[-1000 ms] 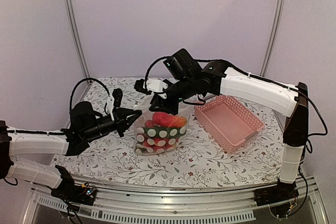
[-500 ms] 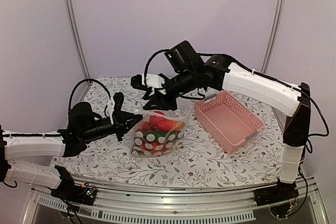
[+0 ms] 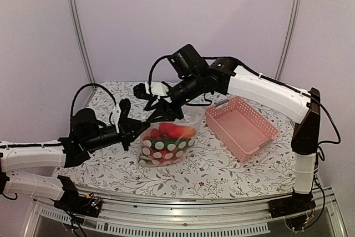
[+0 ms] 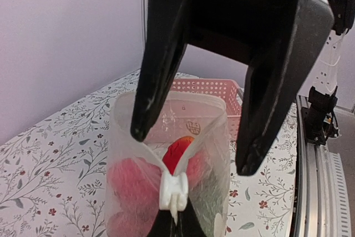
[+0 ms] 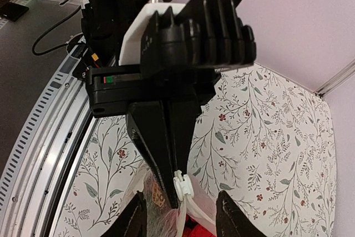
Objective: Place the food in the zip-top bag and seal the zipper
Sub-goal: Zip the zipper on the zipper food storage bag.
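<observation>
The clear zip-top bag (image 3: 166, 147) lies on the table with red and green food (image 3: 173, 131) inside; red food shows through its mouth (image 4: 177, 151). The zipper's white slider (image 4: 175, 190) sits at the bag's left end, and the mouth spreads open beyond it. My left gripper (image 3: 133, 129) (image 4: 176, 213) is shut on the bag's edge right by the slider. My right gripper (image 3: 160, 109) (image 5: 181, 219) is open, its fingers (image 4: 247, 159) straddling the mouth just above the slider (image 5: 184, 185). The left gripper also shows in the right wrist view (image 5: 177, 197).
A pink lattice basket (image 3: 260, 137) stands right of the bag and holds nothing I can see. The floral tablecloth (image 3: 222, 173) covers the table. The right arm reaches over the table's middle above the bag.
The right gripper has moved left along the bag's top toward the left gripper. The left arm has drawn back a little and the bag has shifted slightly left and lower.
</observation>
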You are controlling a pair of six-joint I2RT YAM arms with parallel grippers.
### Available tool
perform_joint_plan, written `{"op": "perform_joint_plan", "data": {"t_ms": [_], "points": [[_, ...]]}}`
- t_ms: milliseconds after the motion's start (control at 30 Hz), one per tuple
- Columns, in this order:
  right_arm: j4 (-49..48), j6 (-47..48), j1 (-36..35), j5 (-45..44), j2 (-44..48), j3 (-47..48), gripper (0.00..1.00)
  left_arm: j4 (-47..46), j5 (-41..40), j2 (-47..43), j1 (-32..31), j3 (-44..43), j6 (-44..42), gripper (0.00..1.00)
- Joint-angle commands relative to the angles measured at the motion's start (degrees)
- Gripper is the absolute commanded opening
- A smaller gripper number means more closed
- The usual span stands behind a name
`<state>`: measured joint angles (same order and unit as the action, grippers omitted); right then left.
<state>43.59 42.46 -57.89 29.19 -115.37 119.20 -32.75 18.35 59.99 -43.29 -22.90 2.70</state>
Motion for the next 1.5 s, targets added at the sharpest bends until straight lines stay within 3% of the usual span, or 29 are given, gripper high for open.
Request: {"op": "perform_joint_plan", "data": {"t_ms": [0, 333, 633, 1100, 1367, 1467], "points": [[3.22, 0.67, -0.59, 1.31, -2.41, 1.29, 0.41, -0.79, -2.66, -2.73, -1.64, 0.05, -2.27, 0.0], [2.02, -0.5, -0.82, 2.62, -3.64, 2.27, 0.29, -0.24, -3.25, -2.72, -2.06, 0.15, -2.61, 0.0], [1.35, -0.88, -1.04, 0.91, -4.76, 2.85, 0.36, 0.2, -3.14, -2.14, -2.63, -0.13, -3.18, 0.0], [0.84, -1.41, -1.22, 0.34, -4.5, 3.41, 0.03, 1.76, -6.81, -1.8, -2.81, -0.44, -4.04, 0.0], [1.61, -1.65, -1.85, -2.8, -4.97, 3.36, 0.0, 1.03, -7.52, -2.24, -2.78, -0.38, -3.65, 0.05], [1.67, -2.0, -1.97, -4.39, -5.29, 3.48, 0.0, 0.83, -7.28, -2.32, -2.82, -0.4, -3.75, 0.02]]}}
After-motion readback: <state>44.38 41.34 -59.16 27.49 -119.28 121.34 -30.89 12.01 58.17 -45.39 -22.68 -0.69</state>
